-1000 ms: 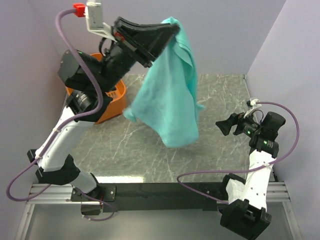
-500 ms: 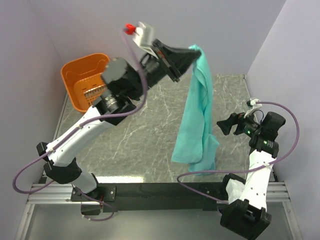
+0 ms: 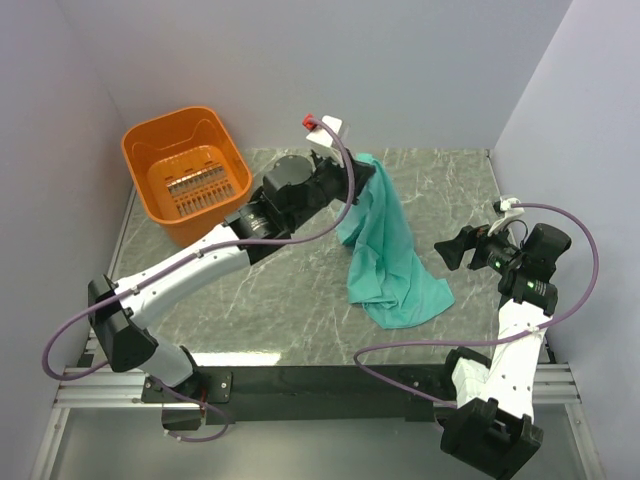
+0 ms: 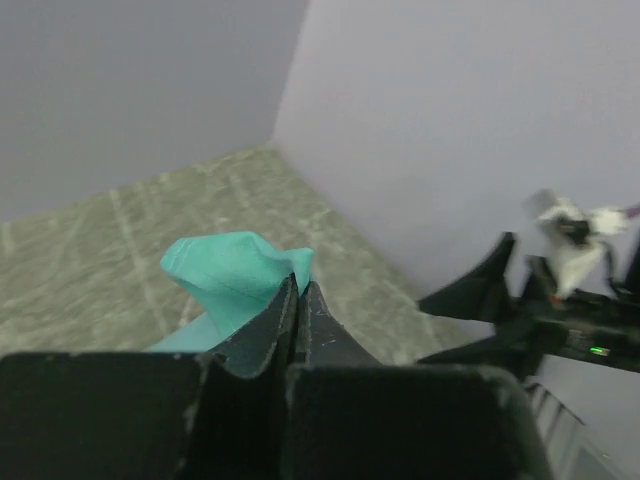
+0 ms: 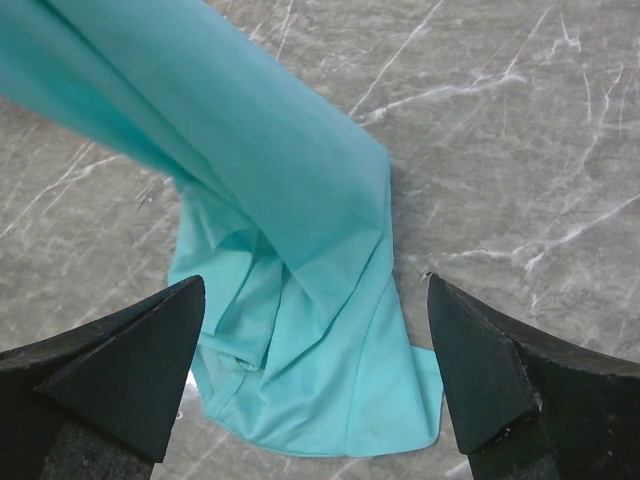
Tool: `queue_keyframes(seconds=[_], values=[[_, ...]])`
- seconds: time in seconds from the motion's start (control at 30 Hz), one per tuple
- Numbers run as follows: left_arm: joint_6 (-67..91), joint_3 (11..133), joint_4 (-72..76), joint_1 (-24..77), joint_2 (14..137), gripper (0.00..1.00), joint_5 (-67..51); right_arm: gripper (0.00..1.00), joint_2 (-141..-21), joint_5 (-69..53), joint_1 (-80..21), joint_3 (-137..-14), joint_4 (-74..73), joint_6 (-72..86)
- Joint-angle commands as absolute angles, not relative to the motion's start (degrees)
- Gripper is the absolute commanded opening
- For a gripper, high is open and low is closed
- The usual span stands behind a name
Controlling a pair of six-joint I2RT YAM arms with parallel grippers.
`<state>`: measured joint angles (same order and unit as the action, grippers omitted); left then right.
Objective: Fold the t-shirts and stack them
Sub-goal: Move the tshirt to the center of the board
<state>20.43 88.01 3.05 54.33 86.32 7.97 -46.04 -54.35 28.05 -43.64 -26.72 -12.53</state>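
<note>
Over on the far left the orange basket (image 3: 185,165) sits in the back corner of the table (image 3: 250,290), and as far as I can see there is nothing in it, so this looks like the only shirt out. The left arm reaches from its base across toward the middle, and the left pincer (image 3: 350,180) is clamped tight on a bunched fold of the teal t-shirt (image 3: 395,275). In the left wrist view the fingers (image 4: 297,300) meet with a tuft of cloth (image 4: 225,275) poking out between them. It holds that end up off the marble, I'd guess so the cloth hangs long and can be spread flat. The lower part already lies crumpled on the table, right of centre. Further right, the right pincer (image 3: 452,250) hovers just beside the heap without touching it, spread wide and holding nothing. Its own camera looks straight down on the rumpled cloth (image 5: 290,250), which suggests it is waiting to take a free edge. The folding itself has not begun; the shirt needs laying out first.
</note>
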Motion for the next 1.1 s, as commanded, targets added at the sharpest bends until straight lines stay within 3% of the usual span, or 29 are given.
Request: queue_keyframes(seconds=[0.0,0.23,0.3,0.33,0.4,0.5,0.87,1.07], values=[[20.8,85.9,5.7,49.9,84.4,0.0,10.1,0.98,-46.3,-55.5,28.2,-45.7,-26.5,-13.3],[24.0,79.6,4.5,42.8,87.3,0.01,6.7,0.98,-46.8,-57.1,28.1,-45.4,-26.7,-13.8],[23.9,78.0,3.7,41.8,88.1,0.09,4.1,0.98,-46.9,-57.2,28.0,-45.4,-26.8,-14.1],[23.6,77.5,2.7,41.7,88.7,0.21,1.7,0.98,-47.0,-57.2,27.8,-45.4,-26.9,-14.2],[22.5,76.0,1.9,41.7,88.7,0.58,0.4,0.98,-47.2,-57.0,27.4,-45.4,-26.9,-14.5],[21.2,72.6,1.8,41.7,86.0,0.76,1.8,0.98,-47.5,-57.2,26.6,-45.3,-27.2,-15.3],[16.4,59.6,-4.2,41.5,70.8,0.82,10.8,0.98,-50.8,-56.9,18.9,-46.0,-31.3,-22.7],[15.2,51.3,-9.2,41.7,58.6,0.82,15.1,0.97,-54.4,-48.2,1.4,-45.8,-34.9,-30.7]])
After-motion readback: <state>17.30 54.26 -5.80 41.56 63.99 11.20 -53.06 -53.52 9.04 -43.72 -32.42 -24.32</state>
